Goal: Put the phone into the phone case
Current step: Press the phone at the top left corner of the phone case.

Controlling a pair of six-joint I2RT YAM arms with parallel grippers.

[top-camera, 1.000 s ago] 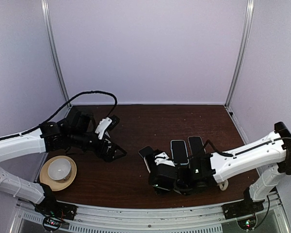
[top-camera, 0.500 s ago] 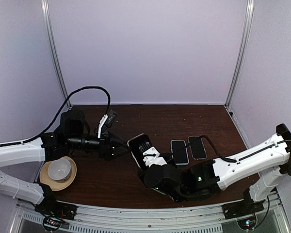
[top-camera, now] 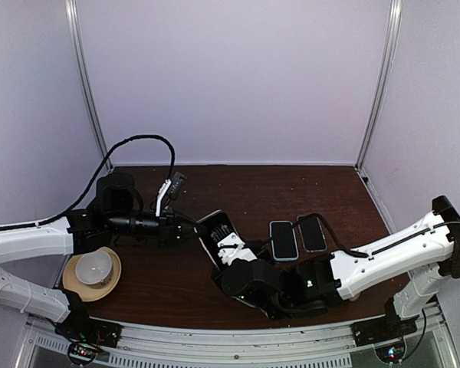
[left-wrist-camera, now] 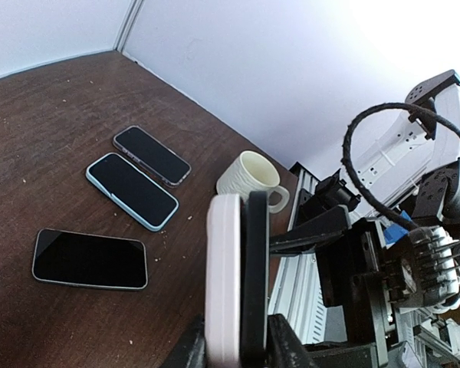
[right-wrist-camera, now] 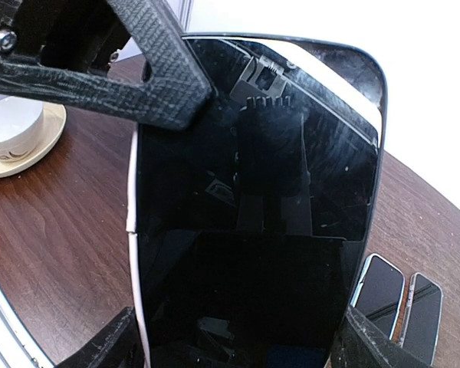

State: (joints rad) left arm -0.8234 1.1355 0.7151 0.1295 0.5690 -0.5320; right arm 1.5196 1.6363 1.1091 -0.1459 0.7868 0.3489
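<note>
**Two hands on one phone, above the tabletop**

The phone is in the air between the two hands, standing on its end. The white phone case lies flat against its back (I cannot tell if the phone is seated in it or only beside it).

What could go wrong, in my judgement: if the left hand squeezes away from the centre, the phone can slide along the case instead of snapping in, or twist in the other grip. If one hand lets go too early, both pieces may drop to the tabletop under the hands.

The right hand reaches in from the right and pinches the phone across its width. The left hand comes in level from the side, and its fingers press phone and case together, front and back.
</note>
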